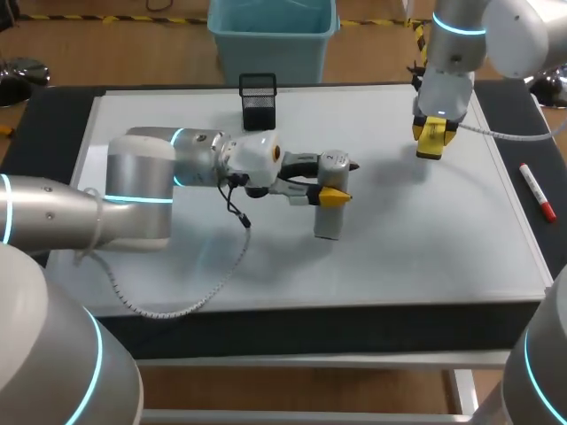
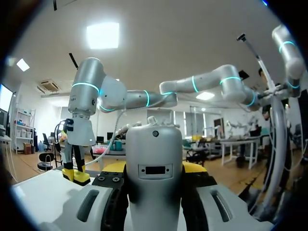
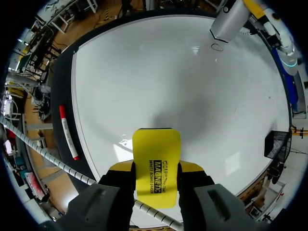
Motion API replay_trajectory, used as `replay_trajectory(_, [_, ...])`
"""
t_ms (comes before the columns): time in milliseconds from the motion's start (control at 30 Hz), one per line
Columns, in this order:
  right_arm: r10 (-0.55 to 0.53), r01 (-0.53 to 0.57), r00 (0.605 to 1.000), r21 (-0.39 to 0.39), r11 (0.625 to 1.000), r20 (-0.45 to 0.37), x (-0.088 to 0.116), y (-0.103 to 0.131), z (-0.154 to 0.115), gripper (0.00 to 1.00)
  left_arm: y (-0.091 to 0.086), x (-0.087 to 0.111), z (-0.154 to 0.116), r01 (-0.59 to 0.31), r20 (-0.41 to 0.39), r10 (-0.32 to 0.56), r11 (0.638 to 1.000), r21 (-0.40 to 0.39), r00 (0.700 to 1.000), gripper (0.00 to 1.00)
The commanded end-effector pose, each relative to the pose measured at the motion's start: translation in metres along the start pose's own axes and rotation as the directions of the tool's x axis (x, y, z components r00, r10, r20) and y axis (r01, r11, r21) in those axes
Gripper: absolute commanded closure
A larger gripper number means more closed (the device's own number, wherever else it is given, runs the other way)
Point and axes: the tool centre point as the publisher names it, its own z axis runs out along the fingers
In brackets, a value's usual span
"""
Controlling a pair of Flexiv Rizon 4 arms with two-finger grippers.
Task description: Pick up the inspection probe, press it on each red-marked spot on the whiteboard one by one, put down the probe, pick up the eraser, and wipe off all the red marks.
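The inspection probe (image 1: 327, 222), a light grey cylinder, is held upright above the whiteboard (image 1: 425, 239) near its middle, and my left gripper (image 1: 330, 196) is shut on it. In the left wrist view the probe (image 2: 154, 178) fills the gap between the yellow fingertips (image 2: 114, 167). My right gripper (image 1: 431, 142) hangs over the board's far right part, shut on the yellow eraser (image 1: 433, 135). In the right wrist view the eraser (image 3: 156, 166) sits between the fingers above the board. Far ahead there, a small red ring mark (image 3: 217, 46) appears right beside the probe's end (image 3: 230, 21).
A black mesh pen holder (image 1: 258, 99) stands at the board's far edge, left of centre. A red marker pen (image 1: 538, 191) lies on the dark mat to the right of the board. My left arm stretches across the board's left half, with a cable hanging from it (image 1: 232, 205).
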Motion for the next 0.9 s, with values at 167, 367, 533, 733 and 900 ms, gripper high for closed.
replay_trajectory(167, [-0.002,0.002,1.0,0.0,1.0,-0.002,0.001,-0.001,-0.001,1.0,0.008,-0.009,0.003,0.003,-0.014,-0.003,1.0,0.007,1.0,1.0])
replay_trajectory(367, [-0.002,0.002,1.0,0.0,1.0,-0.002,0.001,-0.001,-0.001,1.0,0.012,-0.014,0.003,0.003,-0.015,-0.003,1.0,0.01,1.0,1.0])
replay_trajectory(533, [-0.002,0.002,1.0,0.0,1.0,-0.002,0.001,-0.001,-0.001,1.0,0.017,-0.016,0.003,0.009,-0.016,-0.008,1.0,0.015,1.0,1.0])
replay_trajectory(733, [-0.002,0.002,1.0,0.0,1.0,-0.002,0.001,-0.001,-0.001,1.0,0.018,-0.016,0.004,0.004,-0.03,-0.003,1.0,0.014,1.0,1.0])
replay_trajectory(900, [-0.002,0.002,1.0,0.0,1.0,-0.002,0.001,-0.001,-0.001,1.0,0.02,-0.018,0.003,0.005,-0.031,-0.005,1.0,0.0,1.0,1.0])
